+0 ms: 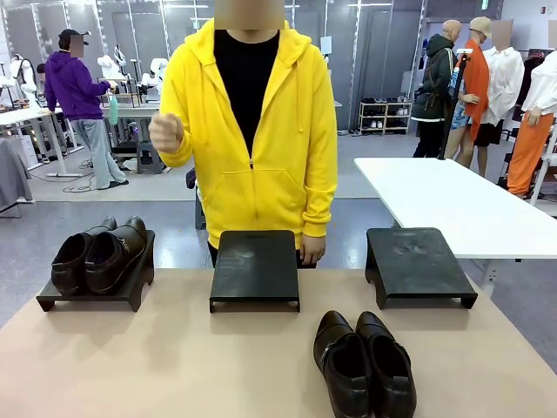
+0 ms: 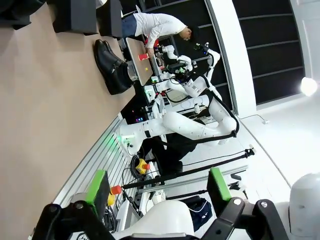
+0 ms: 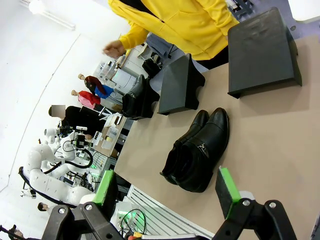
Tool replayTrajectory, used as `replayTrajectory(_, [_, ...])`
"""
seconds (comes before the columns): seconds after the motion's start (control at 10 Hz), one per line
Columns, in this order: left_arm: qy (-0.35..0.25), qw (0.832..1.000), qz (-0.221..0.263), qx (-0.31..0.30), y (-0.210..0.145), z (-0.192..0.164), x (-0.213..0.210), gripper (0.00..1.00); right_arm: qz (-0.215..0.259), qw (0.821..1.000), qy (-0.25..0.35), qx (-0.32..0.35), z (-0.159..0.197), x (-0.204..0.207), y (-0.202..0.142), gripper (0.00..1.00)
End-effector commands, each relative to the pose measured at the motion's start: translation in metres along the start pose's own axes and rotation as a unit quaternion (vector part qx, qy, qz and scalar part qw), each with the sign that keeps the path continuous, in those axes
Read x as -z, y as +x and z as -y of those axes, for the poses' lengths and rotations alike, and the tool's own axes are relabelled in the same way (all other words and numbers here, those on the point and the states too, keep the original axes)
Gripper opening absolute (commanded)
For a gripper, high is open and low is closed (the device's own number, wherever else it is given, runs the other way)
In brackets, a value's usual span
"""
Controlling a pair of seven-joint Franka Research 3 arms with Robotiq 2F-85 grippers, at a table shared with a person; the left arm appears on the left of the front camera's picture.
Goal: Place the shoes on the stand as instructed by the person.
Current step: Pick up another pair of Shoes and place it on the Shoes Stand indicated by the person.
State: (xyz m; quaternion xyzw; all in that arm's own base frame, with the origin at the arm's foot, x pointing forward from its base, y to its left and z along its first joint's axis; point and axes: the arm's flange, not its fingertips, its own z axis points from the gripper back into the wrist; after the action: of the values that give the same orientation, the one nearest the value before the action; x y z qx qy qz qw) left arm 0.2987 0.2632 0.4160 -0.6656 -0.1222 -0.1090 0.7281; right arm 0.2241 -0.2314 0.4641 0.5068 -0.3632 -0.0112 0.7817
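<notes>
L gripper [image 2: 157, 176], R gripper [image 3: 166, 182]: both wide, empty. Shoe pair [image 1: 363, 364] on table [image 1: 130, 366]; 2nd pair [image 1: 97, 254] on left stand [image 1: 87, 301].

Four dark leather shoes, making two pairs: one pair [image 1: 97, 254] and a second pair [image 1: 364, 364]. Three black stands: the left stand [image 1: 87, 300], the middle stand [image 1: 254, 270] and the right stand [image 1: 418, 266]. One tan counter [image 1: 157, 366] and one white table [image 1: 452, 205] farther off. One person [image 1: 252, 148] in a yellow hoodie, two hands in sight — a raised hand [image 1: 165, 132] and a lowered hand [image 1: 311, 248].
</notes>
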Motion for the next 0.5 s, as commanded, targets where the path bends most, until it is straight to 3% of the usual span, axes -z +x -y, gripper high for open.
replayTrajectory(0.0, [0.001,1.0,-0.006,-0.005,-0.003,0.0031,0.0006,1.0,0.0,1.0,0.004,-0.004,-0.0007,-0.0002,0.0018,1.0])
replayTrajectory(0.4, [0.001,1.0,-0.006,-0.005,-0.003,0.0031,0.0006,1.0,0.0,1.0,0.004,-0.004,-0.0007,-0.0002,0.0018,1.0])
